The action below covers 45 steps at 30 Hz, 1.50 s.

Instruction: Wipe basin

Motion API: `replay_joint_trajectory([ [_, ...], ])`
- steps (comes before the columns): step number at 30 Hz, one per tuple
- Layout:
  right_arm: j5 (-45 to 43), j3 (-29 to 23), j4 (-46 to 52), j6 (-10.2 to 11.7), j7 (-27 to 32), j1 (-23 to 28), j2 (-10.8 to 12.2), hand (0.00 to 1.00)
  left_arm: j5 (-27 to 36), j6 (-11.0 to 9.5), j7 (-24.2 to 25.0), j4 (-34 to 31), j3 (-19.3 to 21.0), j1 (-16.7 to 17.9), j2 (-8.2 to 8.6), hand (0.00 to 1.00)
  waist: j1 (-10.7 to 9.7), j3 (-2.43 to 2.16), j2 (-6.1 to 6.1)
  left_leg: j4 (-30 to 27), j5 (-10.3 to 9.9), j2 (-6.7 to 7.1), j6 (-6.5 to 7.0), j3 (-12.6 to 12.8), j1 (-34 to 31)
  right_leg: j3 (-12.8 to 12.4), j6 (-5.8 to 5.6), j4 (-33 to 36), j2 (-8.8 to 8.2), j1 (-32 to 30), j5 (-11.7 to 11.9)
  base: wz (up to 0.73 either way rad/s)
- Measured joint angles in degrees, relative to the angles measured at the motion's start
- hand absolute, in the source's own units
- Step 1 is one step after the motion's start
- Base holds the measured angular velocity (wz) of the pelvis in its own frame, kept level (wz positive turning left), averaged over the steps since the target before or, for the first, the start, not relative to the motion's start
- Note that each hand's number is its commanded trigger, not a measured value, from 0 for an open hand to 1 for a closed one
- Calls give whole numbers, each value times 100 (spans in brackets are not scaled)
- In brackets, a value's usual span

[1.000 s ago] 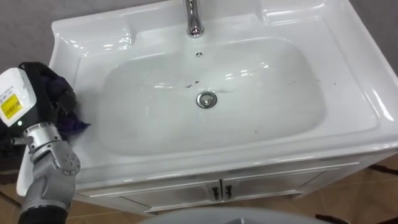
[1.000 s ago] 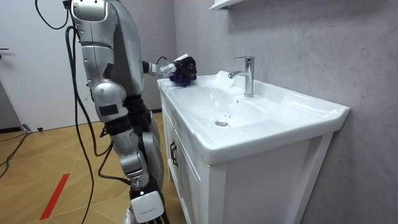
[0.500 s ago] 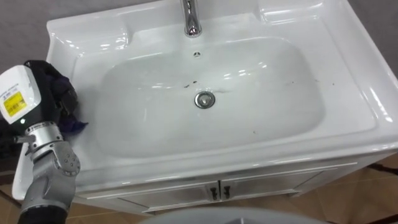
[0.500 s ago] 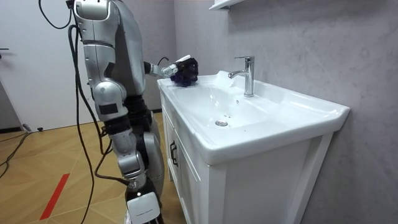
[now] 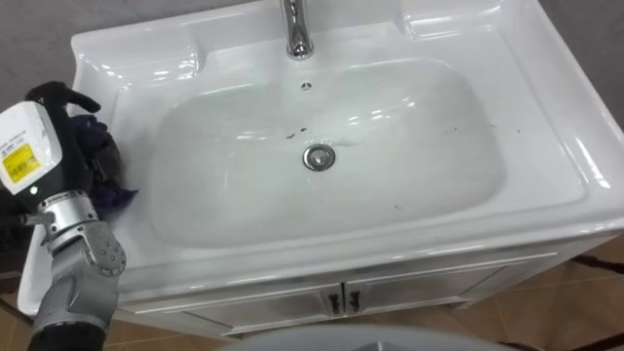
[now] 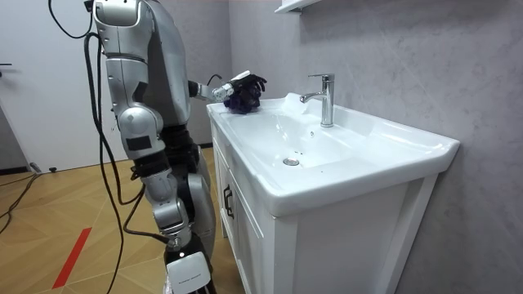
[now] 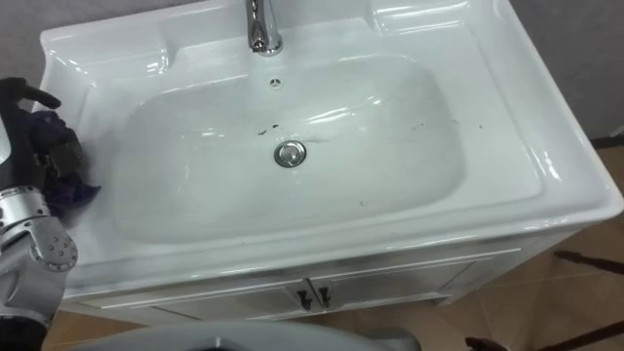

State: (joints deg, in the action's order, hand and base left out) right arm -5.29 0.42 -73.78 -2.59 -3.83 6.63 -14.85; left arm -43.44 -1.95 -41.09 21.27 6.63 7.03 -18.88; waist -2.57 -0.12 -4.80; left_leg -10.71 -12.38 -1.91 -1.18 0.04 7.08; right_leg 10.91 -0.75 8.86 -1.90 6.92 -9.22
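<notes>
White ceramic basin [image 5: 546, 146]: it is sitting on top of the cupboard, and the robot is standing at its front left corner, as the room view is showing.
White two-door cupboard [image 5: 419, 292]: it is carrying the basin, with both doors closed.
Chrome tap [image 5: 295, 29]: it is standing upright at the back rim, centred over the bowl.
Crumpled purple cloth [image 5: 115, 195]: it is lying bunched on the left rim, outside the bowl and well apart from the drain.
Left hand [image 5: 66, 117]: it is resting on top of the cloth with the forearm coming up from the lower left. The dark fingers are standing spread and only loosely bent, lying on the cloth rather than clenching it.
Round metal drain [image 5: 318, 157]: it is sitting uncovered at the bottom of the bowl.
Small dark specks [image 5: 299, 130]: they are dotting the bowl above the drain, with more toward its right side.
Wiping so far: judging by the specks and the cloth's place, the bowl is waiting to be wiped. Nearly all of the job is looking undone, and the cloth needs to be gripped and carried down into the bowl.
</notes>
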Motion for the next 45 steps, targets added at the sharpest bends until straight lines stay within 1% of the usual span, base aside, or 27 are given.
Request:
replay_joint_trajectory([
  [4, 1, 26, -3, 0, 3, 37, 9, 0, 8, -20, -2, -39, 0, -4, 2, 0, -4, 1, 29, 1, 0, 0, 0, 0, 31, 1, 0, 15, 0, -3, -33, 0],
  [8, 2, 58, -3, 1, 15, 37, 11, 0, 10, -82, -3, -43, 0, -5, 7, 0, -3, 0, 53, 4, 0, -1, 0, 0, 53, 3, 4, 87, -6, -7, -72, 0],
  [12, 14, 59, -5, 1, 41, 31, 17, 0, 9, -91, -3, -53, -1, -13, 17, 0, -16, -2, 53, 3, 0, -1, 0, 3, 61, -1, 4, 86, -6, -7, -73, 0],
  [15, 27, 59, -44, 1, 58, 16, 33, 0, 70, -91, -3, -64, -1, -93, 17, 0, -8, -5, 46, 4, 0, -1, 0, 3, 55, -13, 4, 86, -5, -5, -73, 0],
  [18, 25, 65, -53, -2, 55, 16, 35, 0, 277, -83, 27, -254, -1, -106, 17, 0, -8, -8, 22, 7, -1, -1, 0, 3, 37, -16, 4, 83, -4, -10, -73, 0],
  [21, 51, 51, -58, -65, 73, -20, 36, 0, 528, -79, 30, -690, 4, -107, 17, 0, 0, -8, -21, 44, 0, 0, 0, 6, 41, -17, 4, 83, -4, -18, -73, 0],
  [24, 49, 51, -189, -71, 122, -134, 47, 0, 731, -82, 31, -823, 6, -110, 23, 0, -11, 1, -37, 42, 0, 0, 0, 18, 53, -14, 3, 81, -5, -8, -73, 0],
  [28, 87, 51, -194, -63, 153, -167, 47, 0, 1659, -83, 83, -1074, 5, -109, 34, 0, -1, 1, -48, 41, 0, 0, 0, 1, 55, 4, 3, 67, -6, -21, -74, 0],
  [29, 123, 53, -200, -63, 186, -155, 49, 0, 1907, -82, 99, -1132, 7, -110, 38, 0, -10, 13, -21, 43, 0, 0, 0, -2, 60, 20, 3, 71, -10, -8, -74, 0],
  [31, 154, 52, -208, -63, 195, -133, 51, 0, 2238, -81, 159, -1168, 63, -110, 39, 0, -1, 0, -20, 44, 0, -1, 0, -6, 77, 19, 3, 83, -10, 18, -74, 0],
  [33, 104, 46, -200, -59, 197, -103, 64, 0, 2508, -79, 188, -1257, 170, -110, 44, 0, -8, 3, -2, 42, 0, -2, 0, -9, 77, 21, 3, 87, -9, 37, -74, 0],
  [35, 75, 46, -212, -79, 232, -65, 115, 0, 2783, -85, 184, -1466, 275, -110, 43, 0, -8, 16, 68, 39, 0, -1, 0, -14, 81, 23, 3, 93, -9, 44, -74, 0],
  [38, 41, 45, -210, -126, 248, -47, 177, 0, 2832, -86, 181, -1514, 339, -112, 44, 0, -1, 24, 125, 28, 0, 3, 0, -14, 108, 5, 3, 87, -9, 59, -75, 0],
  [40, 46, 41, -209, -127, 248, -52, 180, 0, 2846, -88, 178, -1513, 394, -136, 44, 0, -2, 24, 132, 20, -1, 7, 0, -14, 104, -6, -1, 85, -10, 29, -82, 0],
  [41, 49, 10, -208, -132, 248, -54, 178, 0, 2958, -92, 173, -1514, 453, -181, 43, 0, 4, 35, 99, 20, -1, 7, 0, -15, 95, -12, -1, 88, -9, 13, -82, 0],
  [42, 52, -12, -208, -136, 247, -54, 175, 0, 3012, -92, 165, -1514, 480, -211, 43, 0, 10, 29, 102, 20, -1, 7, 0, -16, 88, -12, -1, 88, -9, 6, -82, 0],
  [45, 52, -12, -217, -207, 245, -99, 154, 0, 3052, -92, 111, -1517, 702, -312, 42, 0, 19, 19, 19, 34, -1, 7, 0, -15, 49, -13, 0, 89, -8, -8, -81, 0],
])
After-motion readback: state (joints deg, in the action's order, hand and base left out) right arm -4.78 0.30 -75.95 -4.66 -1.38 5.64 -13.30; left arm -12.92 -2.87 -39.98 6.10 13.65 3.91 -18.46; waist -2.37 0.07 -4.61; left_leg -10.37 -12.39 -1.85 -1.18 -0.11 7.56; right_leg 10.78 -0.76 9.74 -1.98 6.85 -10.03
